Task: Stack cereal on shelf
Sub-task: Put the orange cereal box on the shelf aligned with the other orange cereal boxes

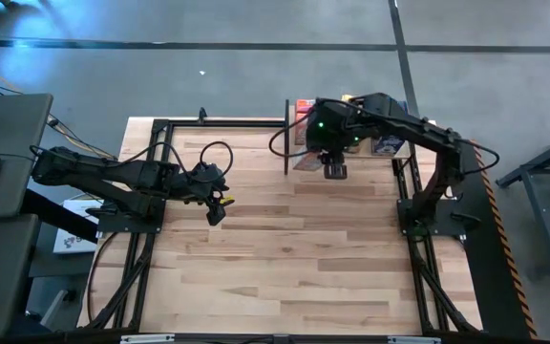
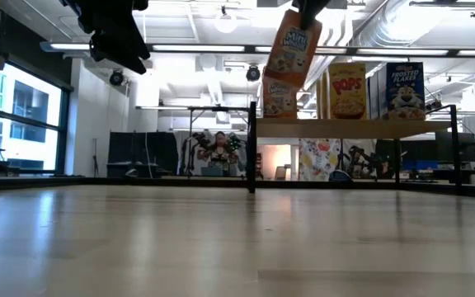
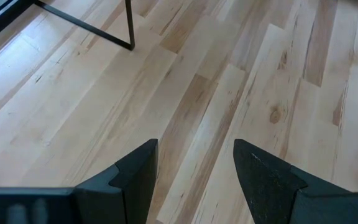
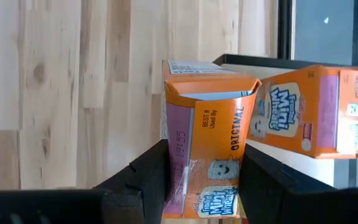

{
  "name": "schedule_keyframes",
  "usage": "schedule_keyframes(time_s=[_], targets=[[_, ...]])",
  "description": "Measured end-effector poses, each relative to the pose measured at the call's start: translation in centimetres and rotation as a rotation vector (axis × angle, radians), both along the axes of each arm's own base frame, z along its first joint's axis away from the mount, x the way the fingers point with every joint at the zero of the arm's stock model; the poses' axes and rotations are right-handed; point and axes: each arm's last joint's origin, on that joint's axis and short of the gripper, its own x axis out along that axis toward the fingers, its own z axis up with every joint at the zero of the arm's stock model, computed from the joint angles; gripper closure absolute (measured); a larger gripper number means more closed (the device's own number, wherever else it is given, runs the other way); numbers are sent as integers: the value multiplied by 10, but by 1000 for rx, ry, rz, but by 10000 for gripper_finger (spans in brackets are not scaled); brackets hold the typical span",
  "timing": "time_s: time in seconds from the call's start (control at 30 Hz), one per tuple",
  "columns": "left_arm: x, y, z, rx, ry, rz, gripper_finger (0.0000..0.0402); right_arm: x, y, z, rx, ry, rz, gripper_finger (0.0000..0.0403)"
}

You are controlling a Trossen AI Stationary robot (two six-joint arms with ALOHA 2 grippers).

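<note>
My right gripper [image 1: 333,170] is shut on an orange cereal box [image 2: 293,45] and holds it in the air over the left end of the shelf [image 2: 361,129], by the near edge. On the shelf stand an orange box [image 2: 279,99], a yellow box [image 2: 346,89] and a blue box [image 2: 404,89], each on its bottom end. The right wrist view shows the held box [image 4: 207,137] and the standing orange box [image 4: 303,112]. My left gripper [image 1: 216,205] is open and empty above the tabletop [image 3: 194,168], left of the shelf. My right gripper pinches the orange box between its two fingers [image 4: 146,180], on two opposite sides near its upper end [image 4: 194,186]. The fingers come from above, pointing down. The box hangs below them, tilted and lifted clear, with its lower end [image 2: 285,78] above the shelf board.
The shelf's black uprights [image 2: 252,153] stand at its left end, and a black frame bar [image 1: 227,122] runs along the table's far edge. The plank tabletop [image 1: 294,258] lies bare in front of the shelf. A person [image 2: 218,153] shows far behind the table.
</note>
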Motion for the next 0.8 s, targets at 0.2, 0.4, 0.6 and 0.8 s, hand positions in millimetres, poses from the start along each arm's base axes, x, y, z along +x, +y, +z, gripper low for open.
schedule_keyframes(time_s=[0.2, 0.4, 0.6, 0.8], targets=[[0, 0, 0, 0, 0, 0, 202, 9, -4, 6, -17, 9, 32, 246], [0, 0, 0, 0, 0, 0, 202, 10, -12, 8, -36, 7, 37, 246], [0, 0, 0, 0, 0, 0, 202, 10, -19, 7, -37, 11, 18, 246], [0, 0, 0, 0, 0, 0, 202, 19, -27, -4, -51, 55, 52, 246]])
